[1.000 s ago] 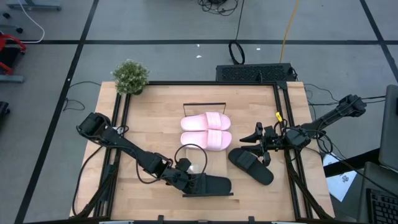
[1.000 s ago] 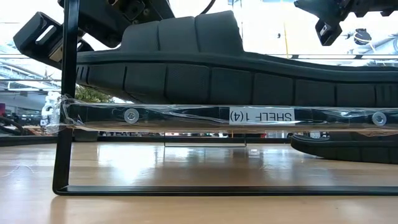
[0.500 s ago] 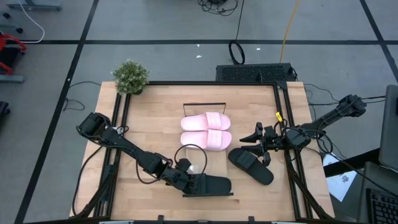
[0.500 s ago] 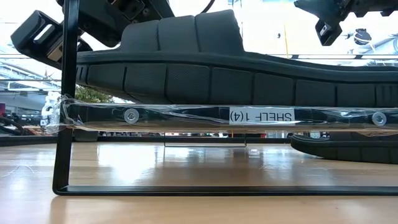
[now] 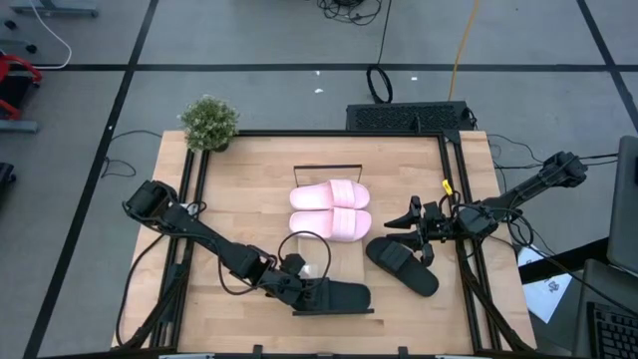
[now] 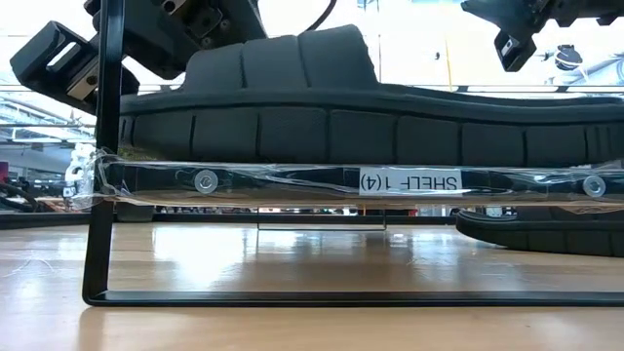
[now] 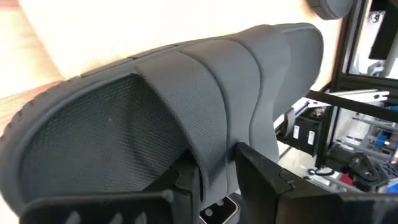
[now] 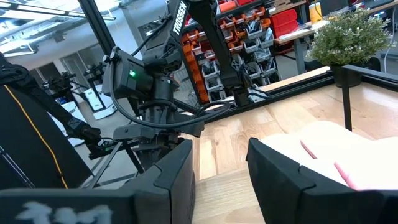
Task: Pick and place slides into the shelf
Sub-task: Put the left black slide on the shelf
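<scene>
Black rubber fills most of the low view: one black slide sandal with a wide ribbed strap (image 6: 322, 107) lies along the narrow shelf board with thin black metal end bars (image 6: 292, 182), at the front edge of the light wooden table (image 5: 249, 179). The left end effector (image 5: 304, 290) is at the toe end of this sandal, and in the left wrist view its dark fingers (image 7: 273, 186) are closed on the edge of the strap, one finger on each side. The second black slide sandal (image 5: 402, 266) lies flat on the table, to the right of the shelf and apart from it. Two pale pink slide sandals (image 5: 330, 209) lie side by side, touching, near the middle of the table. The right end effector (image 5: 414, 221) hangs well above the table, between the pink pair and the loose black sandal; its fingers stand apart and hold nothing. A small green potted plant (image 5: 209, 123) stands at the far left corner.
</scene>
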